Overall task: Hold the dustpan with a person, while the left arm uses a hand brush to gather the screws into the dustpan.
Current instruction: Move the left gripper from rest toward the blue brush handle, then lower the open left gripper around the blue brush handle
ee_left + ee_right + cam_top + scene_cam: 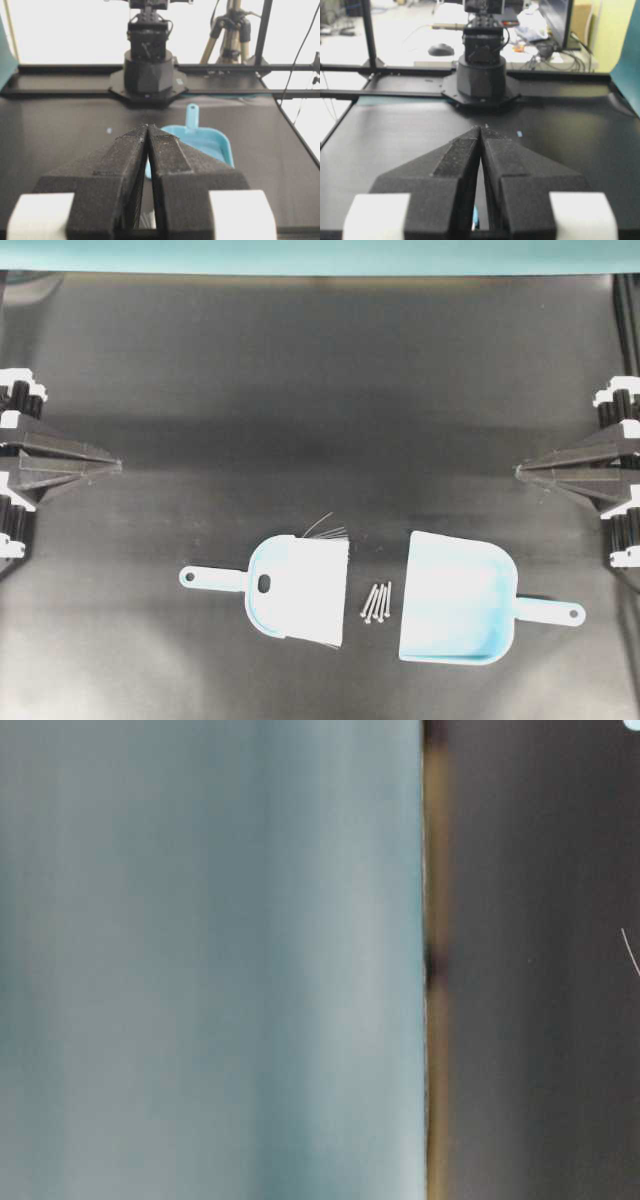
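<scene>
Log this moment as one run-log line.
phase: not started | left tool: shut, empty | right tool: shut, empty | hand brush, screws, dustpan: on table, untouched | person: not visible

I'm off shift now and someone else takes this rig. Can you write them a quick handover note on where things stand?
Left gripper: shut, empty, parked at the table's edge.
Right gripper: shut, empty, parked opposite.
Hand brush lies flat, bristles toward the screws; dustpan lies on their other side, mouth facing them. No person's hand in view.
Done: nothing.
Left: grasp brush, steady dustpan, sweep the screws in.
</scene>
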